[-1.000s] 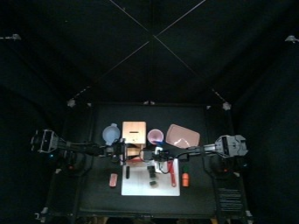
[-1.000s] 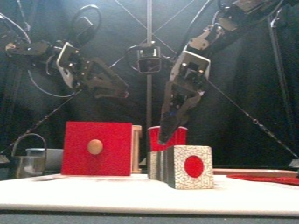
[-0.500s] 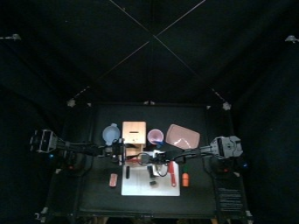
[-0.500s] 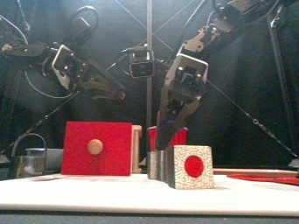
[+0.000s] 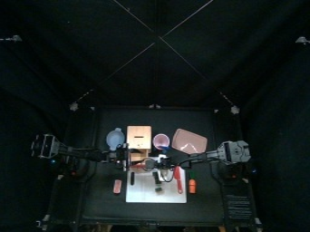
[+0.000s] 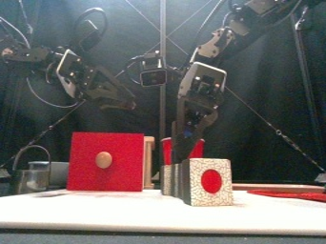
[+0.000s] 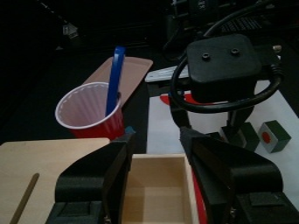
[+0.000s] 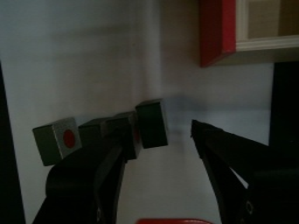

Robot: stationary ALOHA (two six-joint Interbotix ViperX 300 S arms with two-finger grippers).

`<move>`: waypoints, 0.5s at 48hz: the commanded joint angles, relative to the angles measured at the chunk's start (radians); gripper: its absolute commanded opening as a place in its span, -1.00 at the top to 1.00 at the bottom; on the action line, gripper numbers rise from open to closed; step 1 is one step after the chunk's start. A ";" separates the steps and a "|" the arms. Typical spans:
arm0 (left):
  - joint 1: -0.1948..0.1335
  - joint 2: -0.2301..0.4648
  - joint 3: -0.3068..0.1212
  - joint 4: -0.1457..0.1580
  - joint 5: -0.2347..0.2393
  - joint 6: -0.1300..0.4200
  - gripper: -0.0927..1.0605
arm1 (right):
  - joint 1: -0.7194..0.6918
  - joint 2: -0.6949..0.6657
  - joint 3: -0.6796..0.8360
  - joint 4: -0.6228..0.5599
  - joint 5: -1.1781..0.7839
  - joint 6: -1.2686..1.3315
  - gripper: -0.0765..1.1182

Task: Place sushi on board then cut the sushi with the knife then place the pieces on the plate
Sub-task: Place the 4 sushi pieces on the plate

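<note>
Lying on the white cutting board (image 8: 128,61), the toy sushi roll of dark green blocks (image 8: 105,133) sits beneath the right pincer (image 8: 162,140), jaws apart, while the left pincer (image 7: 162,144), jaws also apart, hovers above the pale wooden box (image 7: 47,168) near the red cup (image 7: 87,109).

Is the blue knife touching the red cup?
Touching. The left wrist view shows the blue knife standing inside the red cup, resting against its rim.
</note>
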 commanded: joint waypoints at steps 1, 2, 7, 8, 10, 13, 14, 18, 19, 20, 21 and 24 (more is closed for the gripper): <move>0.000 -0.011 -0.008 -0.012 -0.009 0.000 -0.60 | -0.005 -0.018 -0.023 -0.003 0.002 -0.002 -0.62; 0.002 -0.011 -0.008 -0.014 -0.009 -0.002 -0.60 | -0.005 -0.017 -0.023 -0.002 -0.002 -0.003 -0.62; 0.002 -0.011 -0.006 -0.015 -0.009 0.000 -0.60 | -0.005 -0.015 -0.023 -0.002 -0.002 -0.002 -0.62; 0.002 -0.011 -0.006 -0.015 -0.009 0.000 -0.60 | -0.005 -0.012 -0.023 -0.002 -0.002 -0.002 -0.62; 0.003 -0.011 -0.005 -0.017 -0.009 0.000 -0.60 | -0.005 -0.009 -0.025 0.000 -0.002 -0.002 -0.62; 0.003 -0.011 -0.003 -0.017 -0.009 -0.002 -0.60 | -0.003 -0.003 -0.023 0.000 -0.003 -0.002 -0.62; 0.005 -0.011 -0.003 -0.017 -0.009 -0.002 -0.60 | -0.003 -0.002 -0.023 0.000 -0.003 -0.002 -0.62; 0.003 -0.011 0.000 -0.021 -0.009 -0.002 -0.60 | -0.002 0.008 -0.026 0.002 -0.005 -0.002 -0.61; 0.003 -0.011 0.000 -0.023 -0.009 -0.002 -0.60 | -0.002 0.009 -0.026 0.003 -0.006 -0.002 -0.61; 0.003 -0.011 0.002 -0.028 -0.009 -0.002 -0.60 | -0.002 0.011 -0.026 0.006 -0.006 -0.002 -0.60; 0.003 -0.011 0.002 -0.031 -0.009 -0.002 -0.60 | -0.002 0.014 -0.028 0.008 -0.008 -0.002 -0.59; 0.003 -0.011 0.006 -0.040 -0.009 -0.002 -0.60 | -0.003 0.023 -0.032 0.011 -0.011 -0.002 -0.54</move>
